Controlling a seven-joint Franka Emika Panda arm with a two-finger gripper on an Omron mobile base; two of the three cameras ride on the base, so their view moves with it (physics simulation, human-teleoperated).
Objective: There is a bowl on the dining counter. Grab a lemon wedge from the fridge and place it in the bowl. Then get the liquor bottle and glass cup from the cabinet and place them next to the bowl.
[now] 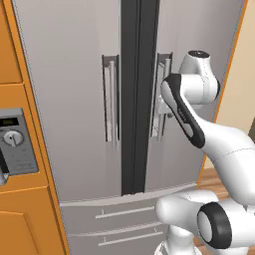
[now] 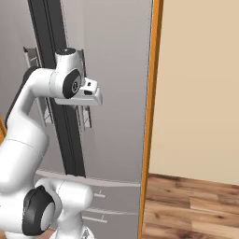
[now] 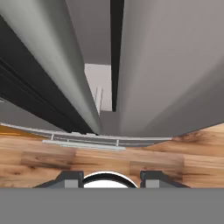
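Kitchen cabinetry in orange surrounds a grey French-door fridge [image 1: 74, 99] with both doors closed; wood flooring [image 2: 191, 205] runs to its right. The lemon wedge named in the task lies behind those doors and cannot be seen. As a judgement: a wedge is light, soft and wet-skinned, so it should be pinched gently across its rind-to-flesh flanks, not at the thin tips, to avoid slipping or crushing.

Access comes first. The right door handle [image 1: 160, 94] is a vertical bar, rigid and smooth, best taken across its width near mid-height. The gripper [image 2: 92, 91] is level with this handle and close against the door; contact cannot be confirmed. In the hand view the two fingertips [image 3: 70, 179] stand apart with nothing between them (the camera looks down the door face toward the floor).

Outward from the fridge: the left door handle [image 1: 111, 99], the freezer drawers [image 1: 119, 224] with their horizontal pulls, and a microwave control panel [image 1: 15, 142] at far left. Its small display carries characters too small to read; no brand marks are legible.
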